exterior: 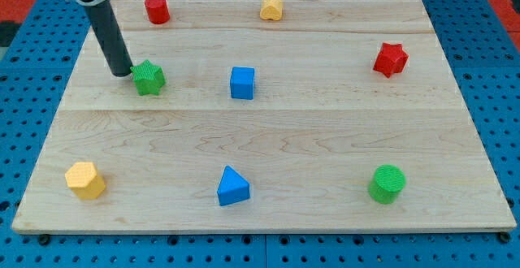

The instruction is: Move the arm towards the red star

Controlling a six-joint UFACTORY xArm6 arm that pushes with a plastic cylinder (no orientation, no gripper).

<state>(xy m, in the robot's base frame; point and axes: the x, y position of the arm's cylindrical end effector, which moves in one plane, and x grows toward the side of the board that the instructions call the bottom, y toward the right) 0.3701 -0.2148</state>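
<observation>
- The wooden surface (325, 146) carries eight blocks.
- Top: red cylinder (157, 10), yellow heart (271, 7).
- Middle: green star (149, 78) beside my tip (122, 73), blue cube (242, 83), red star (391, 59).
- Bottom: yellow hexagon (85, 179), blue triangle (233, 187), green cylinder (387, 183).

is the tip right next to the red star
No, my tip sits beside the green star at the view's left; the red star is far right.

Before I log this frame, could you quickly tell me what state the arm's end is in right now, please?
No gripper: my tip holds nothing and sits right beside the green star, on its left in the view.
</observation>
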